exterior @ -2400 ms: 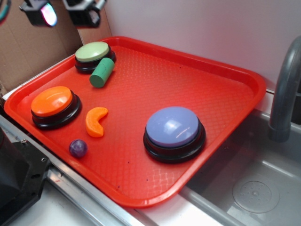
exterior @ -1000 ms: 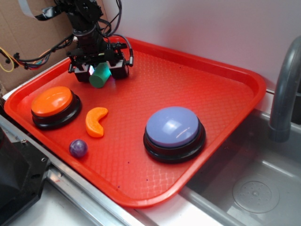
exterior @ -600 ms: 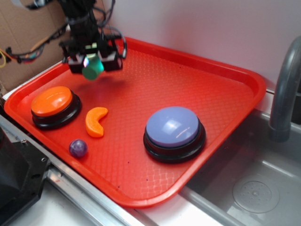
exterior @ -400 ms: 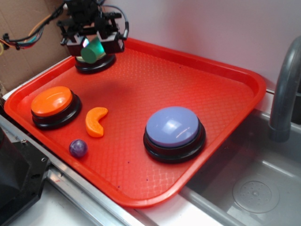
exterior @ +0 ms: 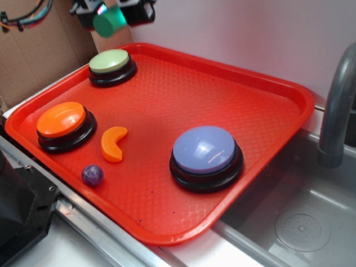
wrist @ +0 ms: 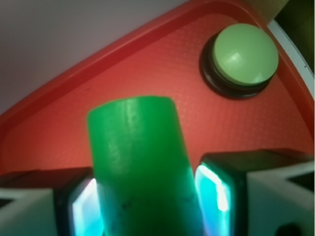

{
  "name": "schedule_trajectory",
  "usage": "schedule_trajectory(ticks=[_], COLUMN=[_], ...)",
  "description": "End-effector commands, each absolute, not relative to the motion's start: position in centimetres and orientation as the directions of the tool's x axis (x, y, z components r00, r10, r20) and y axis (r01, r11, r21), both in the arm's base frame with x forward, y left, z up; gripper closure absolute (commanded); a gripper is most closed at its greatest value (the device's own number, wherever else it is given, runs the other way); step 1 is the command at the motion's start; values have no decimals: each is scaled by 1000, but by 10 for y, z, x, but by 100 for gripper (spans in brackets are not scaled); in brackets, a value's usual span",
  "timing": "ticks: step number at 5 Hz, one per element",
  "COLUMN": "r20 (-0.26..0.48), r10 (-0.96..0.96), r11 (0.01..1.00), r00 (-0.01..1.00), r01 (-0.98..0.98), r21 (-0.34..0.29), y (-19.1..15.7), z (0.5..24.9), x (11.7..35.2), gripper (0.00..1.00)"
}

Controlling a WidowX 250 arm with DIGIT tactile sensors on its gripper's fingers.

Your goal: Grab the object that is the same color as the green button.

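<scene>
A green cylinder (wrist: 140, 167) is clamped between the glowing pads (wrist: 212, 194) of the gripper (wrist: 147, 201). Beyond it, the green button (wrist: 247, 54) is seen near the red tray's (wrist: 59, 132) corner.

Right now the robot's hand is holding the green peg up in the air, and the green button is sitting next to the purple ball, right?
Not quite. The hand does hold the green peg up in the air, but the green button sits alone at the tray's far corner. The purple ball lies at the near edge, by the orange button. The exterior view shows it.
</scene>
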State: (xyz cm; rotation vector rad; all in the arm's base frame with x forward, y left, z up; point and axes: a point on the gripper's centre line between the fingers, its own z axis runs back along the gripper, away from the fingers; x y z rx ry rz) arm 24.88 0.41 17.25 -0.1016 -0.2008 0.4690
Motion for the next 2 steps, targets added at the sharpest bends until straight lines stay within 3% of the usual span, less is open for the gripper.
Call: schedule_trajectory(ticks=[1,2], r20=[187,129], r10=[393,488], r11=[910,864], r00=[900,863], r01=[-352,-457], r21=[-221,-212], y=[-14,-3], z=[214,216], x=[215,215], gripper=[100,100])
